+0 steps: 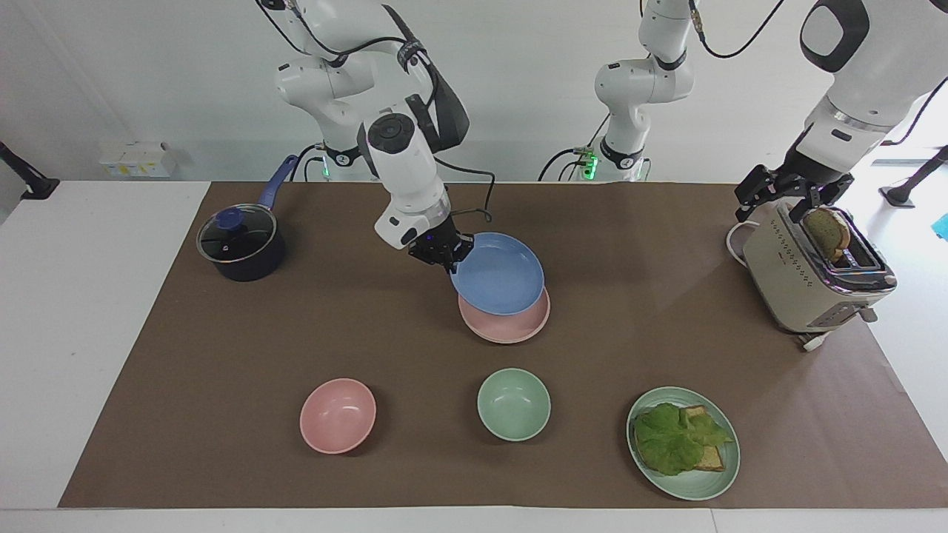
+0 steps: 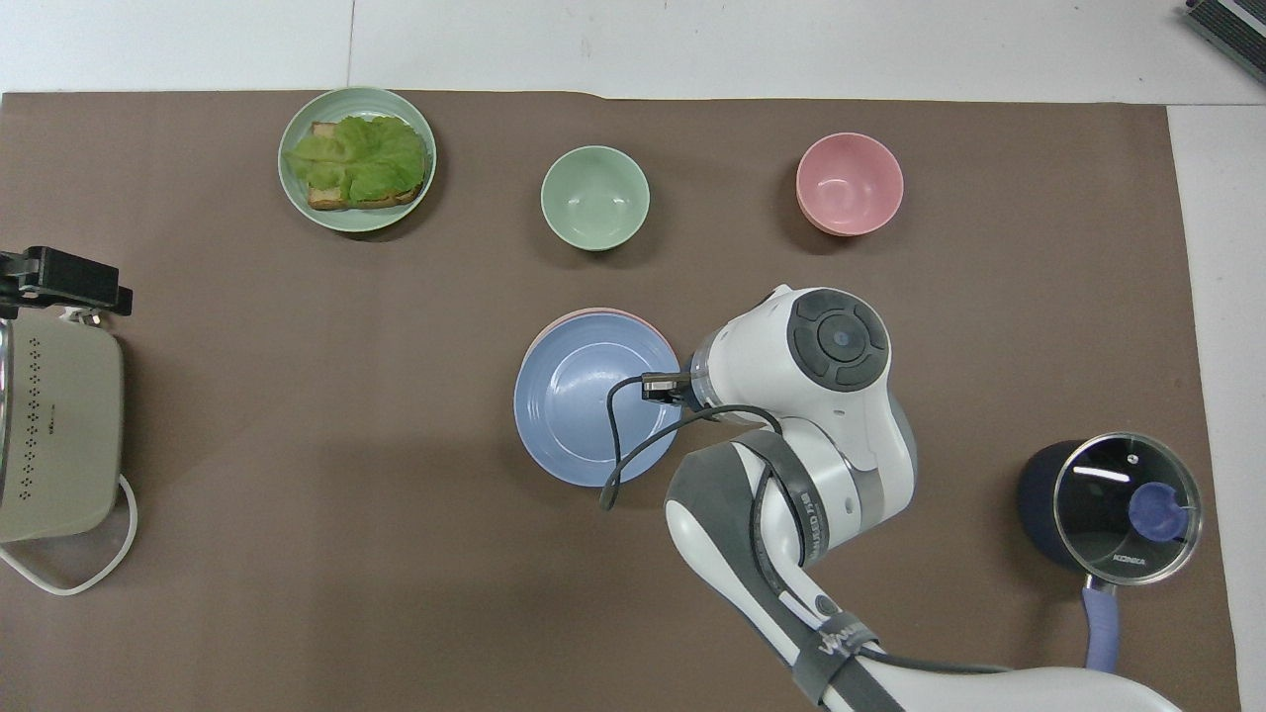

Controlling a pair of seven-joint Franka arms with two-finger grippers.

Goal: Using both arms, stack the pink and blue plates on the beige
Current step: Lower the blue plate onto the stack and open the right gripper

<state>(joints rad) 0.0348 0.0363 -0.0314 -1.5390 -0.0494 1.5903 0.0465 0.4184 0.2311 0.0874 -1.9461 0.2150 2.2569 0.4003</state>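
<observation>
My right gripper point(image 1: 446, 260) point(image 2: 661, 386) is shut on the rim of the blue plate point(image 1: 500, 285) point(image 2: 584, 415). It holds that plate slightly tilted, right over the pink plate point(image 1: 511, 329) point(image 2: 593, 314) in the middle of the brown mat. Only an edge of the pink plate shows from under it. I cannot tell whether the two plates touch. The beige plate is hidden. My left gripper point(image 1: 789, 198) point(image 2: 61, 282) waits open over the toaster point(image 1: 803, 289) point(image 2: 54, 435), beside the toast in its slot.
A dark pot with a glass lid point(image 1: 238, 244) point(image 2: 1118, 504) stands toward the right arm's end. Farther from the robots are a pink bowl point(image 1: 338, 414) point(image 2: 849, 183), a green bowl point(image 1: 513, 404) point(image 2: 594, 197) and a green plate point(image 1: 692, 490) point(image 2: 356, 225) with lettuce and toast.
</observation>
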